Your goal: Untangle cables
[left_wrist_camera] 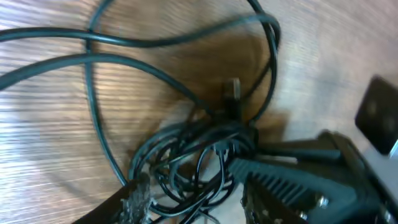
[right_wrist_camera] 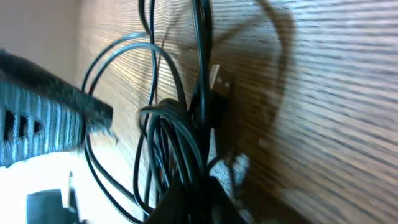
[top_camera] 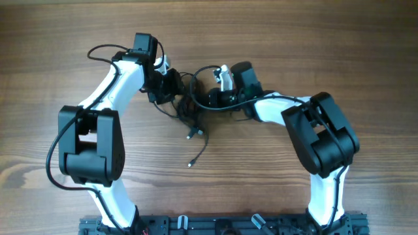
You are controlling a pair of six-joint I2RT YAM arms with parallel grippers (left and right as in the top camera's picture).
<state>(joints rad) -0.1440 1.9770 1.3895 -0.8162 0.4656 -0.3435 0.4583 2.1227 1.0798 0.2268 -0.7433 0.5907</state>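
Noted left arm (top_camera: 123,81) folded at the elbow, forearm running up and inward, wrist turned back toward table centre. Noted right arm (top_camera: 271,108) posed much the same from the other side: elbow out wide, forearm reaching inward. Found both wrists near each other at mid-table, tips facing. Recorded left gripper (left_wrist_camera: 186,180) with jaws part-way apart, fingers (left_wrist_camera: 134,199) set on either side of the cables (left_wrist_camera: 186,140); firmness of hold not resolvable. Recorded right gripper (right_wrist_camera: 193,208) clamped down on the cables, fingers mostly hidden behind strands.
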